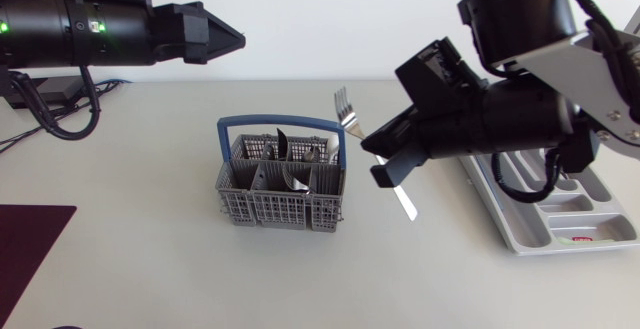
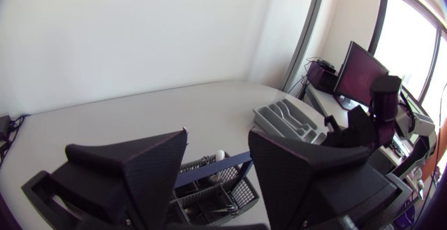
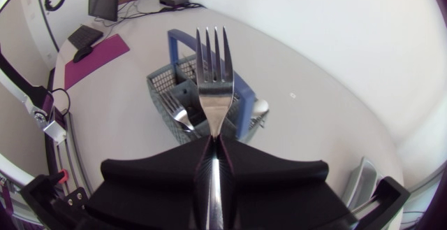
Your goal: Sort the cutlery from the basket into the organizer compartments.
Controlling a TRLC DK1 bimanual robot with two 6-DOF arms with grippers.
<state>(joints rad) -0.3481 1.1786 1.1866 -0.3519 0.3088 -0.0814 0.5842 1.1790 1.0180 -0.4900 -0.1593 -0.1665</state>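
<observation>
My right end effector point(image 3: 215, 146) is clamped on the handle of a fork point(image 3: 213, 83), tines pointing away from me, held in the air above the table point(image 1: 150, 249) between the basket point(image 1: 270, 209) and the organizer point(image 1: 560, 214). The fork looks like stiff, light steel, and I judge it slippery, so pressing on the flat faces of the handle should keep it from twisting. More cutlery stands in the basket. My left end effector point(image 2: 216, 142) hangs above it, fingers apart, holding nothing
</observation>
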